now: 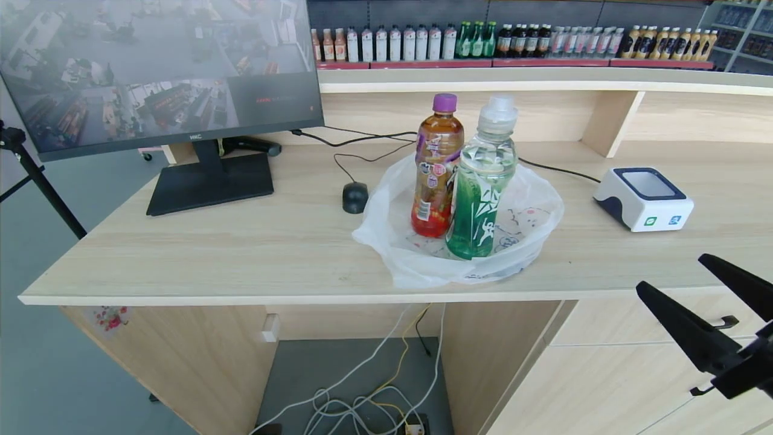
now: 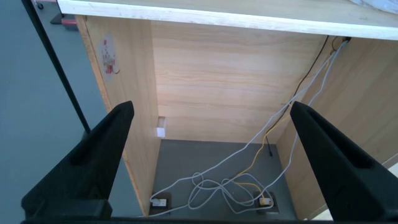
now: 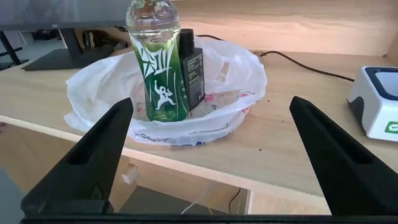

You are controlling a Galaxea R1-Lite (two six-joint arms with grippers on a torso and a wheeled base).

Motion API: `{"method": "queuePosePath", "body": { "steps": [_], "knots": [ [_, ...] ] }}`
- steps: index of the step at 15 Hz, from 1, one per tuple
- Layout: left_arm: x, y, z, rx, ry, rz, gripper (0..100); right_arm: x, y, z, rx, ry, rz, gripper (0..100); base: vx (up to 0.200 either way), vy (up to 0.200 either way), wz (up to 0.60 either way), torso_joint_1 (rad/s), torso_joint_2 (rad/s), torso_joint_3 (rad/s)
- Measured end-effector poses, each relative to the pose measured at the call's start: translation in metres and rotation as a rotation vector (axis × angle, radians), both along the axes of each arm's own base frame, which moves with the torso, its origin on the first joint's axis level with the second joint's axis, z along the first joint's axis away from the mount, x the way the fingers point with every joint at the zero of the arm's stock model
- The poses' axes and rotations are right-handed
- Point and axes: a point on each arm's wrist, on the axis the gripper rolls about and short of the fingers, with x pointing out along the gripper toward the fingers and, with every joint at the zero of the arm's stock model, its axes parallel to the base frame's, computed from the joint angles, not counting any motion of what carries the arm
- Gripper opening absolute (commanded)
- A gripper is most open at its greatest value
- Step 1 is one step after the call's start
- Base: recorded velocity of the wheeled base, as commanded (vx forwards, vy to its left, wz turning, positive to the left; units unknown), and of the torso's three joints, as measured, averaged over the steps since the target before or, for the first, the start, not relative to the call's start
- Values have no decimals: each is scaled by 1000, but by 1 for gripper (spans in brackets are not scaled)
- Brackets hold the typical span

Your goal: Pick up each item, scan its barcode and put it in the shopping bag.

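Three items are stood in shopping bag (image 1: 386, 235) beyond right claw (image 1: 671, 273): purple-capped bottle (image 1: 436, 169), green-labelled bottle (image 1: 483, 181), black bottle. Left claw (image 2: 211, 109) and right alike spread, empty. Task judged done.

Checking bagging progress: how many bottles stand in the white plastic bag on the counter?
3. An amber purple-capped bottle on the robot's left; a clear green-labelled bottle beside it, nearer the counter's front; a shorter black bottle behind the green-labelled one. The bag's folds could hide something small.

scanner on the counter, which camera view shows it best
The head view: the scanner sits whole on the counter, window up, right of the shopping bag. The right wrist view catches part of it, cut by the frame edge. The left wrist view faces the cabinet below the counter and cables.
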Motion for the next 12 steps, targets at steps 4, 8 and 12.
{"method": "queuePosePath", "body": {
  "steps": [4,8,12],
  "knots": [
    [0,0,0,0,0,0,100,-32,-14,-25,-102,210,-5,100,0,0,0,0,0,0],
    [0,0,0,-1,0,0,100,-81,-34,-59,-189,367,1,100,0,0,0,0,0,0],
    [0,0,0,-1,0,0,100,-117,-49,-84,-199,346,-7,100,0,0,0,0,0,0]
  ]
}}
